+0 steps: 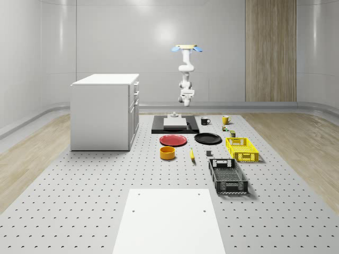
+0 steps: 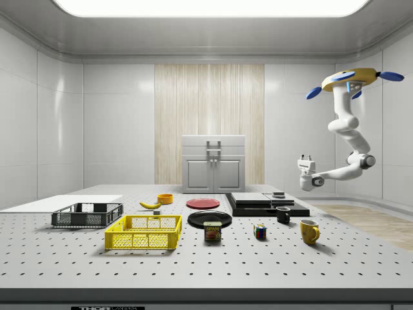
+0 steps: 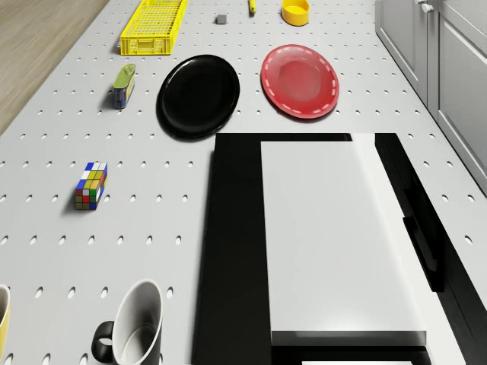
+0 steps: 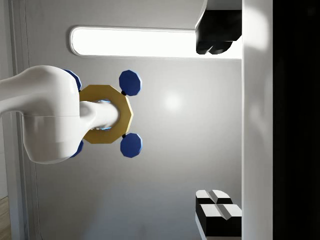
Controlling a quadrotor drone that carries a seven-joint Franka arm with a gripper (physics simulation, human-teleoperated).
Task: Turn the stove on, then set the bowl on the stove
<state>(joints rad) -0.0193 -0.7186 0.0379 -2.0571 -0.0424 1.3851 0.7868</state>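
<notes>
The stove is a black slab with a pale plate on top and a small knob at its far end; it also lies in the side view and the drone view. The orange bowl sits upright on the table in front of the red plate, apart from the stove. The drone hovers high over the stove's far end. My gripper hangs in the air well above the stove, fingers turned upward, open and holding nothing.
A white cabinet stands at the whole-scene view's left of the stove. A red plate, black plate, banana, yellow basket, black basket, two mugs, a can and a cube lie around.
</notes>
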